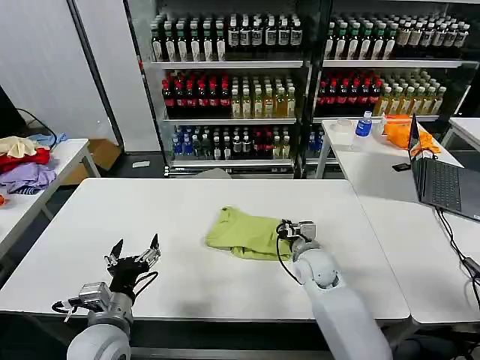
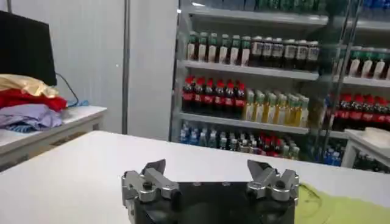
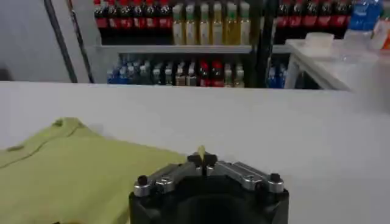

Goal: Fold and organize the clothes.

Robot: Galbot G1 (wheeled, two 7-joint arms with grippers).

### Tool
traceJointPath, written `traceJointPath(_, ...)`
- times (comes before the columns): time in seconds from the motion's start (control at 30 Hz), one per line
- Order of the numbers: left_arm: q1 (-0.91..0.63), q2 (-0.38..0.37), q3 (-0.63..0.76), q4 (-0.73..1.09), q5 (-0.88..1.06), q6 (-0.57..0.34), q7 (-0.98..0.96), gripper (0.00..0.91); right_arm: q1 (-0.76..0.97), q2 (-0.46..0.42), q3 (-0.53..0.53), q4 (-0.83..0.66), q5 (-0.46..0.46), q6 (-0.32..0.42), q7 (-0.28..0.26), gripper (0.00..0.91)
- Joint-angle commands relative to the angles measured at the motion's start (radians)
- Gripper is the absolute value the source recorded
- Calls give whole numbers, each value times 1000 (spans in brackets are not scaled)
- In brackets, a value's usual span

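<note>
The clothes, a lime-green T-shirt (image 1: 244, 232), lie folded in a rough rectangle on the white table (image 1: 150, 210), right of its centre. My right gripper (image 1: 289, 229) is at the shirt's right edge, low on the table. In the right wrist view the gripper (image 3: 202, 155) is shut, with a thin sliver of green fabric pinched between its tips, and the rest of the shirt (image 3: 73, 176) spreads flat beside it. My left gripper (image 1: 135, 251) hovers open over the table's front left, well clear of the shirt; nothing lies between its fingers (image 2: 210, 165). A shirt corner (image 2: 341, 207) shows beyond it.
A side table at the left holds a red, purple and cream garment pile (image 1: 22, 161). On the right table sit an open laptop (image 1: 442, 180), an orange cloth (image 1: 401, 131) and cables. Drink shelves (image 1: 232, 97) stand behind.
</note>
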Motion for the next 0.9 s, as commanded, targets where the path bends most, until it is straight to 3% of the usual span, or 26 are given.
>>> traceJointPath(0.03,-6,-7,13,1,6,4,1,907,11,-59,14,-14,-93,96,-39,907)
traceJointPath(0.27,1,-9,10,-8,6,3,2,907,-50,-80,19,104,-198,240,-28,907)
traceJointPath(0.5,23,-2,1,-18,6,-4,22,907,-310,-107,99,348,-261,354,-2,907)
traceJointPath(0.7,33,28,-1,-28,19,-3,101,907,-572,-100,233,601,-285,380,-12,907)
traceJointPath(0.9,16,45,20,-28,74,0,200,907,-811,-68,327,755,-339,401,-27,907)
